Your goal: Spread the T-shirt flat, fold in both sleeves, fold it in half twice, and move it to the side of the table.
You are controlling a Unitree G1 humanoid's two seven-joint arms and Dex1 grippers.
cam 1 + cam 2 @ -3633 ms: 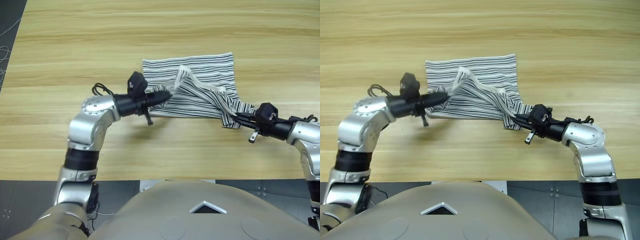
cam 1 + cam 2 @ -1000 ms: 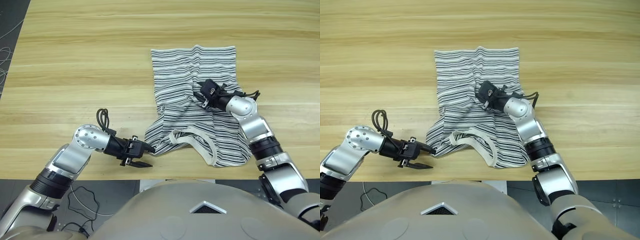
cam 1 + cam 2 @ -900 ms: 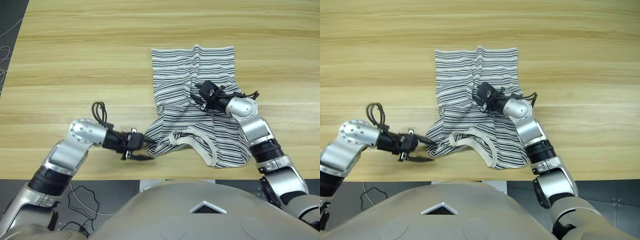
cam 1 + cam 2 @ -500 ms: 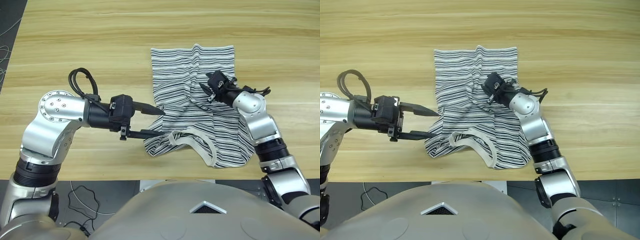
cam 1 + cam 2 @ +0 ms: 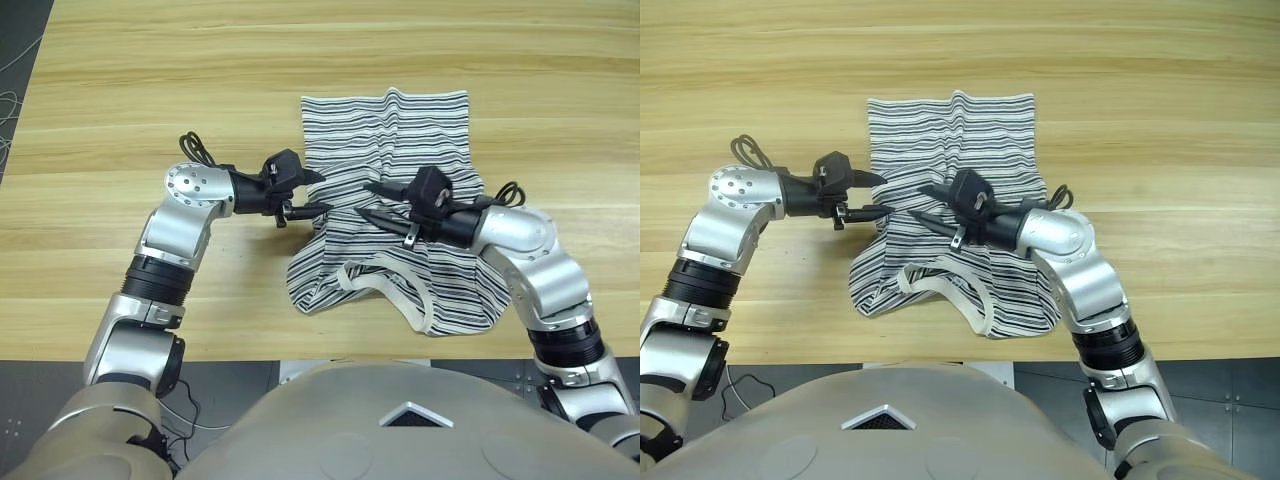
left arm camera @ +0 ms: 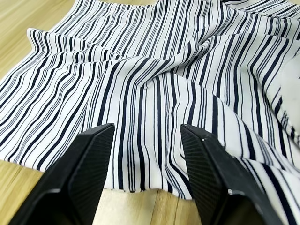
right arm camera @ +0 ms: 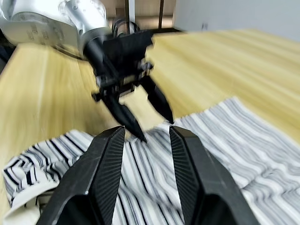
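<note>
Striped shirt (image 5: 430, 120), just released, needs more spreading. Left claw (image 5: 325, 192) at its nine o'clock edge and right claw (image 5: 363, 200) both gape.

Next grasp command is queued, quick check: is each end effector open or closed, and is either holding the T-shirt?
Left end effector: open, holding nothing, at the T-shirt's left edge.
Right end effector: open, holding nothing, over the T-shirt.
</note>
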